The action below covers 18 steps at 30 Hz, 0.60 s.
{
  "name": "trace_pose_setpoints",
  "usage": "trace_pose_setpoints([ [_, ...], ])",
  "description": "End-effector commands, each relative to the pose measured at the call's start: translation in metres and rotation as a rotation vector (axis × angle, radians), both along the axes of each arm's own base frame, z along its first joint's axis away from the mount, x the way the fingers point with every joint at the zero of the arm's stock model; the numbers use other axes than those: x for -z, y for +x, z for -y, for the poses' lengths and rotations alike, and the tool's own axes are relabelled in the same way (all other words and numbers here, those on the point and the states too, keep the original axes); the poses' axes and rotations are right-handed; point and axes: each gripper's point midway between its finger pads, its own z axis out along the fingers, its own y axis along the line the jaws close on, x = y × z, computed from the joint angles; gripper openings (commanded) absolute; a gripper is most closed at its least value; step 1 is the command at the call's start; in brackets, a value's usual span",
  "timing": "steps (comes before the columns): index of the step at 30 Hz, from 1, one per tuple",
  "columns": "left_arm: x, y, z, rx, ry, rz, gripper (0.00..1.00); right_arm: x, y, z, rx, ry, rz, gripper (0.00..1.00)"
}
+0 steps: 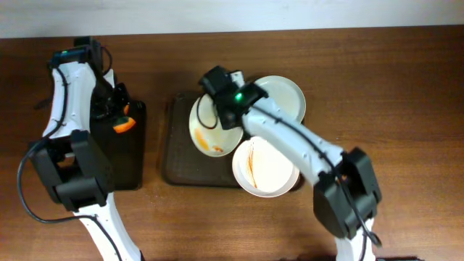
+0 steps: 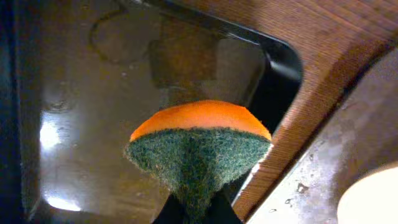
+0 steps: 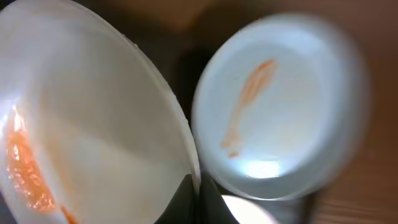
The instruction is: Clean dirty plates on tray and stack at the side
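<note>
My right gripper (image 1: 220,100) is shut on the far rim of a white plate (image 1: 209,130) with orange-red sauce, on the left of the dark brown tray (image 1: 177,161). In the right wrist view the fingers (image 3: 198,200) pinch that plate (image 3: 93,124). The pale green plate (image 1: 286,98) lies behind it, streaked with sauce in the right wrist view (image 3: 280,112). A second white plate (image 1: 268,174) with sauce streaks sits at the tray's front right. My left gripper (image 1: 117,114) is shut on an orange sponge (image 1: 125,124) with a green scouring face (image 2: 198,155).
A narrow black tray (image 1: 127,163) lies left of the brown tray, under the left gripper; its wet, glossy floor (image 2: 93,124) fills the left wrist view. The brown tray's corner (image 2: 348,143) and a plate edge (image 2: 373,199) show at right. Bare wooden table (image 1: 391,87) surrounds them.
</note>
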Motion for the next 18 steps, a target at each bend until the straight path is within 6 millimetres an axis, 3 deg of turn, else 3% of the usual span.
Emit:
trace_pose_setpoints([
  [1,-0.002,0.002,-0.003,0.014,0.008,0.007,0.0,-0.079,-0.002,0.008,0.049,-0.291,0.354,0.04],
  [6,-0.002,0.002,-0.003,0.014,0.008,0.007,0.0,-0.117,-0.035,-0.025,0.004,-0.444,0.563,0.04],
  [10,-0.002,0.002,-0.002,0.014,0.007,0.007,0.0,-0.122,-0.045,-0.036,-0.014,-0.449,0.595,0.04],
  [12,-0.002,0.002,-0.002,0.014,0.007,0.007,0.0,-0.11,-0.044,-0.041,-0.009,-0.364,0.552,0.04],
  [18,-0.001,0.002,0.003,0.015,-0.02,0.008,0.0,-0.03,-0.032,-0.046,0.064,0.116,0.096,0.04],
])
